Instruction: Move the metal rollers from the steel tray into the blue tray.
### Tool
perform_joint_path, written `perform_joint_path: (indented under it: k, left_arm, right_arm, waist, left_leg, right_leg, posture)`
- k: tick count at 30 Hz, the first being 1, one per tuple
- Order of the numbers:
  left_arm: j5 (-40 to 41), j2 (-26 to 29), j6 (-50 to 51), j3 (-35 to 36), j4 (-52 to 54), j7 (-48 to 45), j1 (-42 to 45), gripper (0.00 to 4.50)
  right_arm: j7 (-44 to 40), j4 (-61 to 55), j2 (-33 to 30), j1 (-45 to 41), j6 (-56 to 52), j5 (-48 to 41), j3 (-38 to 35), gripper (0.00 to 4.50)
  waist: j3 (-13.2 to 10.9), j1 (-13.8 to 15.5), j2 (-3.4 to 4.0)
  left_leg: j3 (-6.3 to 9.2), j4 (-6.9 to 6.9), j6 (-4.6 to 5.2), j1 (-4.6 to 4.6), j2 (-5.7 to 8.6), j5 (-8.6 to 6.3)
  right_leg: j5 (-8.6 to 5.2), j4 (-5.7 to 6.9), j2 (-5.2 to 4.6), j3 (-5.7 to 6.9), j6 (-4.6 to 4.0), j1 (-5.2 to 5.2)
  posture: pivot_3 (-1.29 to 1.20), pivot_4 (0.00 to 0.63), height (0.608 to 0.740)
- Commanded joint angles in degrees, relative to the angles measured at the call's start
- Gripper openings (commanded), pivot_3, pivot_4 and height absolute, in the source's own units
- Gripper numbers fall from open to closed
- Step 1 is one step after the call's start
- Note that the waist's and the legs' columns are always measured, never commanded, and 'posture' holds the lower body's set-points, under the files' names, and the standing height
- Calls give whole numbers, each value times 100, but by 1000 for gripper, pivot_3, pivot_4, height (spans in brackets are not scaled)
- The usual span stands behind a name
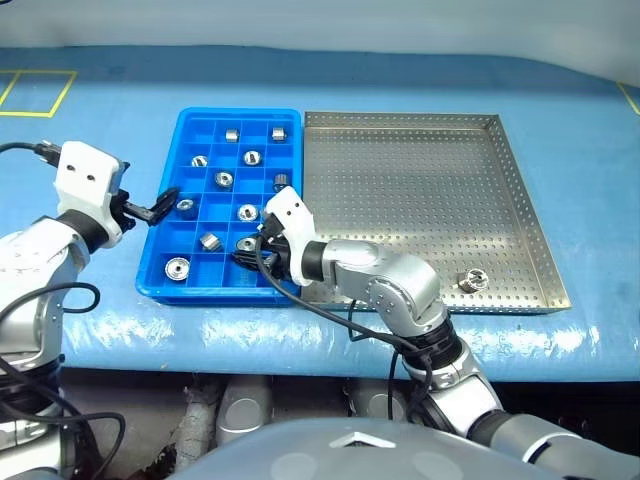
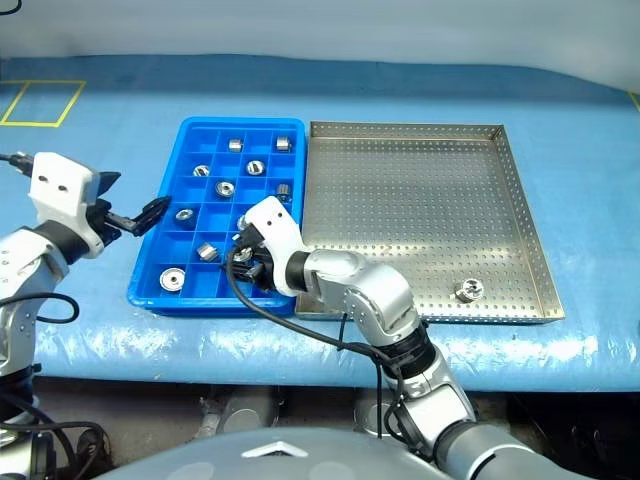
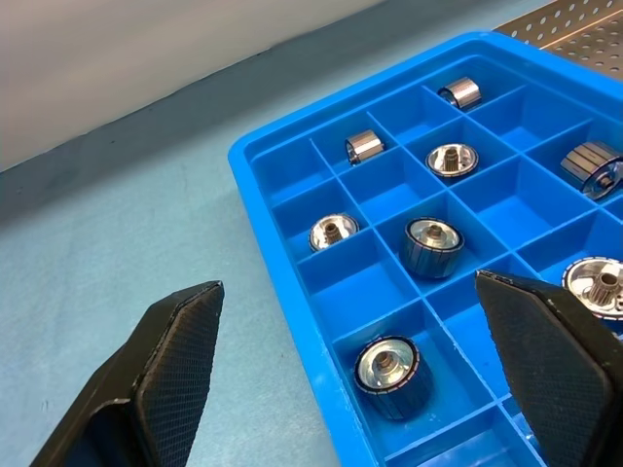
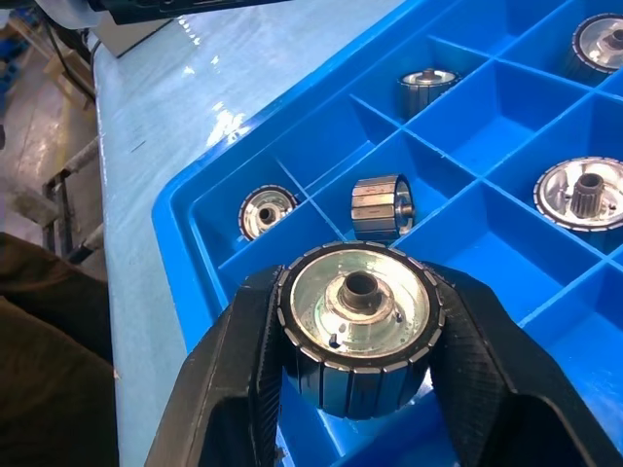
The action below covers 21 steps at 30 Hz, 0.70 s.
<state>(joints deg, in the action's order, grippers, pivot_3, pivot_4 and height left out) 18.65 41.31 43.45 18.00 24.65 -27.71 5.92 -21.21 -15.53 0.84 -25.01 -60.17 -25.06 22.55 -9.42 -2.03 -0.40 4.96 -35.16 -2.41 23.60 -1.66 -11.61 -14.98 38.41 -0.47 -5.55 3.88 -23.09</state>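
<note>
The right end effector [image 4: 355, 389] is clamped on one of the metal rollers [image 4: 356, 326], its two black fingers pressing the ribbed sides, and it hangs over a near compartment of the blue tray [image 1: 160, 270]. Whether the grip is already loosening I cannot tell. The left end effector [image 3: 360, 375] stands wide apart and empty, just at the tray's left edge.

By the look of it the task is only beginning — about ten rollers still lie in separate compartments of the blue tray, one more has just been lifted out, and a single roller [image 1: 471, 280] lies in the steel tray [image 1: 420, 180], near its near right corner. The rest of that perforated floor is bare.

The held roller is a short shiny cylinder with a grooved rim, a bright recessed face and a dark centre hole — small beside either tray. Both trays sit side by side on the blue-covered desk [image 1: 580, 160].
</note>
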Motion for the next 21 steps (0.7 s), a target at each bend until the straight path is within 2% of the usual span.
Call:
perform_joint_path:
  k: [1, 4, 6, 10, 13, 17, 21]
  left_arm:
    - [19, 22, -104, -72, 63, -72, 107, 4500]
    - [30, -65, -169, -214, -31, -101, 169, 4500]
    - [76, -166, -180, -315, -66, -126, 243, 4500]
    - [317, -614, -166, -826, 33, -265, 492, 4500]
    - [393, -961, -162, -1389, 89, -377, 676, 4500]
    - [376, -1454, -245, -2240, -57, -601, 989, 4500]
    - [341, -1838, -389, -2728, -362, -818, 1304, 4500]
  right_arm:
    - [-50, -42, 121, -70, 140, -39, 17, 3249]
    - [-4, -137, 106, -61, 239, 6, -35, 4189]
    - [94, -253, 82, -51, 271, 36, -172, 4189]
    - [418, -940, -377, 40, 278, 274, -565, 4189]
    - [589, -1491, -863, 231, 157, 358, -1053, 4189]
    - [886, -2244, -1924, 812, -250, 740, -1922, 4189]
    - [944, -2697, -2539, 1490, -760, 775, -2862, 4189]
  waist:
    - [0, 0, 0]
    - [0, -2, 0]
    - [0, -2, 0]
    - [2, 51, -3]
    - [3, 61, -4]
    - [3, 30, -5]
    - [3, -92, -4]
  left_leg:
    - [0, 0, 0, 0, 0, 0]
    - [0, 0, 0, 0, 0, 0]
    - [0, 0, 0, 0, 0, 0]
    - [0, -4, -2, 4, 6, 1]
    - [0, -5, -3, 8, 10, 1]
    - [0, -3, -2, 12, 11, 1]
    - [-1, -3, 0, 14, 14, -1]
  right_leg:
    - [0, 0, 0, 0, 0, 0]
    - [0, 0, 0, 0, 0, 0]
    - [0, 0, 0, 0, 0, 0]
    - [1, -2, -5, 1, 1, 3]
    - [7, -19, -9, 0, 10, 9]
    - [13, -27, -9, -2, 3, 11]
    - [18, -34, -9, -5, -5, 12]
  posture:
    - [98, 150, 740]
    - [90, 150, 740]
    - [80, 150, 740]
    - [58, 150, 740]
    - [24, 150, 740]
    - [-48, 150, 740]
    - [-102, 150, 740]
